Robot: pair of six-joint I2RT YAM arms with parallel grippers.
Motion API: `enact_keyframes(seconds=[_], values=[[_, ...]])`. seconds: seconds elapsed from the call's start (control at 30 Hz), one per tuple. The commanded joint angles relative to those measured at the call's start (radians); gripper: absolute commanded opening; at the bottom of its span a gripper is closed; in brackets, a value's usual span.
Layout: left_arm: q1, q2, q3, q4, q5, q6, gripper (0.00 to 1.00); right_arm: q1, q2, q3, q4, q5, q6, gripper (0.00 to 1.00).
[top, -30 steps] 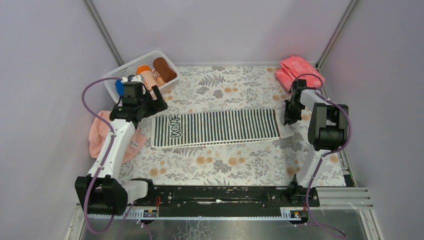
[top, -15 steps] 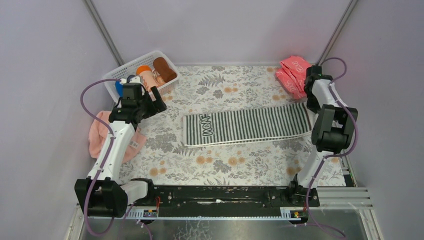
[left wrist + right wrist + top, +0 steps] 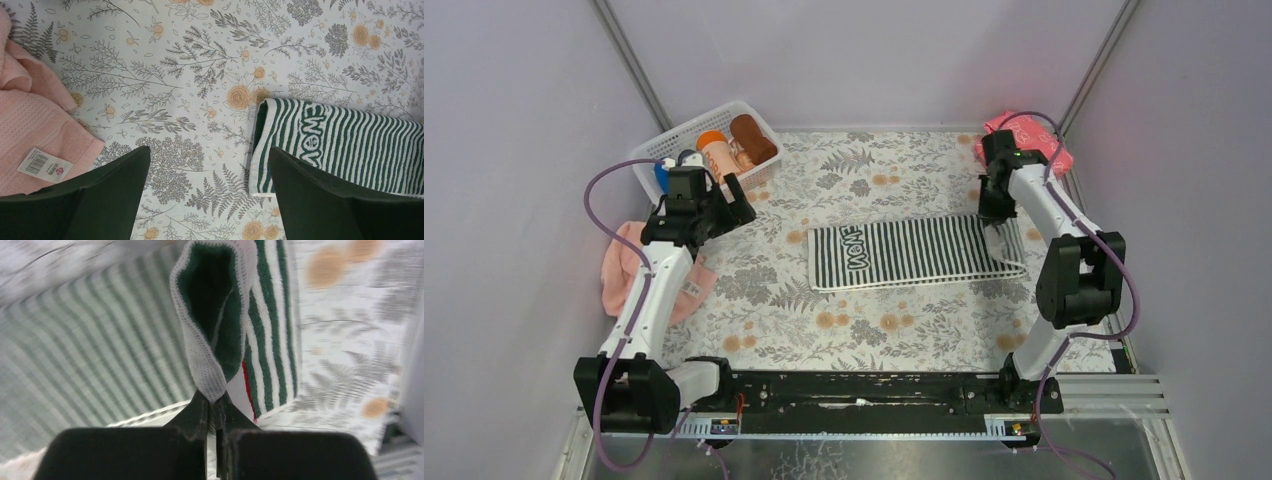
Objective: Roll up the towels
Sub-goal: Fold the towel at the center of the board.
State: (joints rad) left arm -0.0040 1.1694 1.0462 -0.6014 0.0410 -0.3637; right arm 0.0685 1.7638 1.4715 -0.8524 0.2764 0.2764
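Note:
The dark-and-white striped towel (image 3: 904, 252) lies flat mid-table, its white lettering at the left end. My right gripper (image 3: 992, 212) is shut on its right end; in the right wrist view the gripper (image 3: 215, 401) pinches a raised fold of the striped towel (image 3: 220, 325). My left gripper (image 3: 736, 205) is open and empty, hovering left of the towel. In the left wrist view the left gripper (image 3: 208, 152) is over bare cloth, with the striped towel (image 3: 345, 145) to its right. The pale pink towel (image 3: 624, 270) lies crumpled at the left, also in the left wrist view (image 3: 30, 125). A rust-brown roll (image 3: 754, 138) lies in the basket.
A white basket (image 3: 656, 160) at the back left holds the brown roll, an orange-capped cylinder (image 3: 716, 150) and a blue item. Red-pink packets (image 3: 1036, 130) lie at the back right corner. A floral cloth (image 3: 864, 330) covers the table, with walls on three sides.
My right gripper has dragged the striped towel to the right, then swung back left with its end lifted and folding over. The towel now looks shorter. The left arm has barely moved.

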Motion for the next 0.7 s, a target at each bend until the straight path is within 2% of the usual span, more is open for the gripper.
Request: enact_keyframes(seconds=[0.0, 0.27, 0.67], values=[[0.008, 0.011, -0.013, 0.007, 0.026, 0.018, 0.88, 0.104, -0.056, -0.007, 0.04, -0.276, 0.093, 0.0], [0.008, 0.031, -0.022, 0.022, 0.11, 0.02, 0.88, 0.292, -0.002, 0.109, 0.068, -0.378, 0.206, 0.0], [0.008, 0.043, -0.025, 0.021, 0.13, 0.022, 0.88, 0.525, 0.118, 0.233, 0.152, -0.348, 0.367, 0.01]])
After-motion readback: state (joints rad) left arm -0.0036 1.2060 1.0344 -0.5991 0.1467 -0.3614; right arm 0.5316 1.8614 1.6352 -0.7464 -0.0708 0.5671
